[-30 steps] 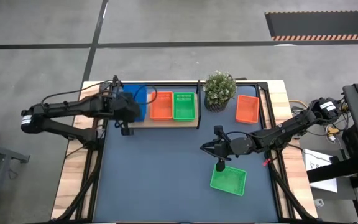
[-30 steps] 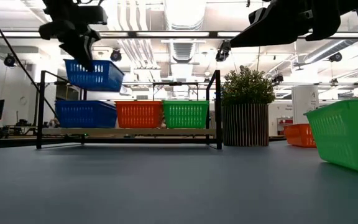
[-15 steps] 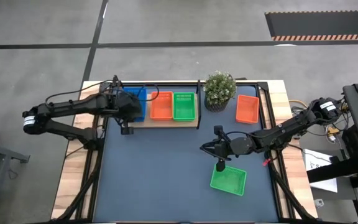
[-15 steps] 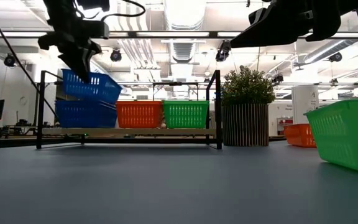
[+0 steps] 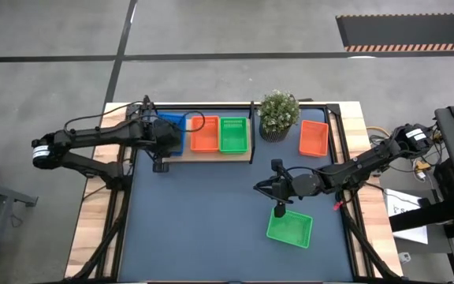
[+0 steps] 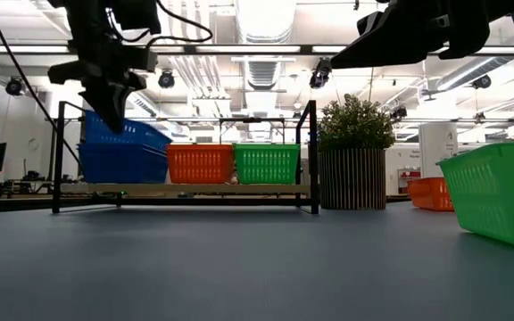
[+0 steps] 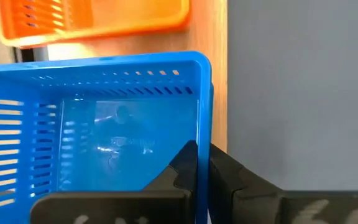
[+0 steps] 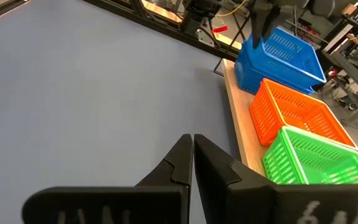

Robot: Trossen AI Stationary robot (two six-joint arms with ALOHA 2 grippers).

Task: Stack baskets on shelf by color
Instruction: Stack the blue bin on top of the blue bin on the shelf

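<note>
My left gripper point(image 7: 202, 165) stands over the left end of the shelf point(image 5: 211, 156), shut on a blue basket point(image 6: 128, 134). This basket sits tilted in a second blue basket point(image 6: 123, 168) that stands on the shelf board. Beside them on the shelf are an orange basket point(image 5: 204, 135) and a green basket point(image 5: 233, 134). My right gripper point(image 8: 191, 149) is shut and hovers above the table's middle point(image 5: 260, 188), touching nothing. A green basket point(image 5: 290, 229) lies on the table just near of it. Another orange basket point(image 5: 314, 138) rests at the table's far right. My left gripper holds the upper blue basket by the rim of its near wall point(image 7: 204, 134). One finger point(image 7: 184, 163) is inside the basket and one outside, and they come from above, pointing down. The basket is tilted, its right side lower, and rests in the blue basket beneath.
A potted plant point(image 5: 278, 114) stands between the shelf's right end and the orange basket on the table. The shelf's black frame posts point(image 6: 312, 156) rise at its corners. Open tabletop point(image 5: 203, 221) lies near of the shelf.
My left gripper has moved down toward the shelf with the blue basket. The basket, first held clear above the lower blue basket, has tipped with its right side down and now sits in that basket.
</note>
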